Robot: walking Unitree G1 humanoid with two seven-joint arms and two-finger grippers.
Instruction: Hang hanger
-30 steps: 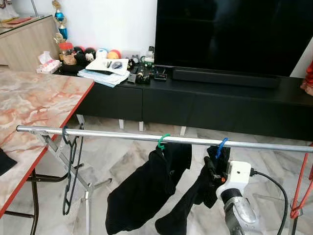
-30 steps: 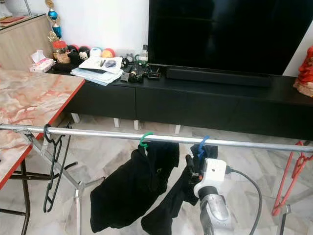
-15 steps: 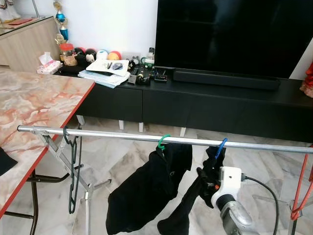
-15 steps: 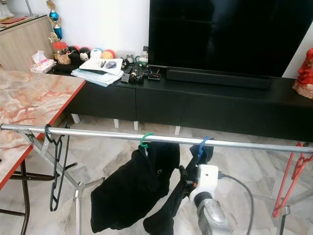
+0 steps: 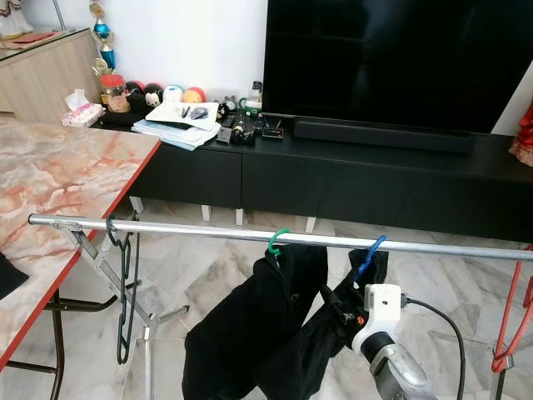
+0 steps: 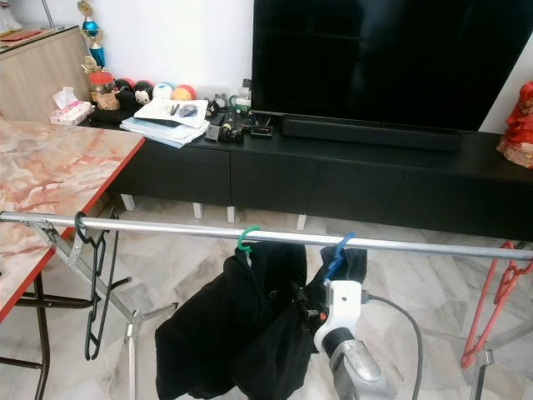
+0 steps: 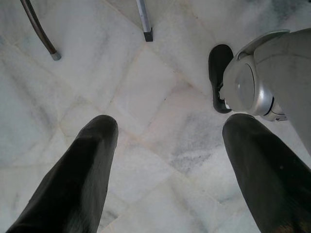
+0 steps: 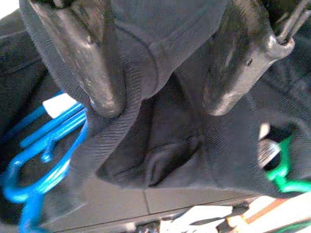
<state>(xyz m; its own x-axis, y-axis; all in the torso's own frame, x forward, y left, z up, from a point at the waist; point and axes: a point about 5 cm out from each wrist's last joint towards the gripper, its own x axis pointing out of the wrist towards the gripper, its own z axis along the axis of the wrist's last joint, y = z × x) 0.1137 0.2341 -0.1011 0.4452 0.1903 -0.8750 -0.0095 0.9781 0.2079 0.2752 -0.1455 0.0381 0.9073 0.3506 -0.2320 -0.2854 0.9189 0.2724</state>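
A metal rail [image 5: 191, 228] crosses in front of me. A green hanger [image 5: 277, 240] and a blue hanger [image 5: 371, 248] hook over it, each carrying a black garment [image 5: 250, 333]. My right gripper [image 5: 335, 305] is raised just below the rail, pressed into the black cloth under the blue hanger. In the right wrist view its fingers [image 8: 92, 63] stand apart with the garment's ribbed collar [image 8: 160, 73] lying between them, the blue hanger [image 8: 43, 150] on one side and the green hanger [image 8: 282, 177] on the other. My left gripper [image 7: 165, 126] hangs open above the marble floor.
Empty black hangers [image 5: 125, 287] hang at the rail's left end beside a marble-topped table [image 5: 58, 183]. A red hanger [image 5: 512, 321] hangs at the right end. Behind the rail stand a low black TV cabinet [image 5: 350, 179] and a large TV [image 5: 391, 58].
My right gripper has moved left and slightly down, pushing the blue hanger's garment against the one on the green hanger. The blue hook has tilted on the rail.
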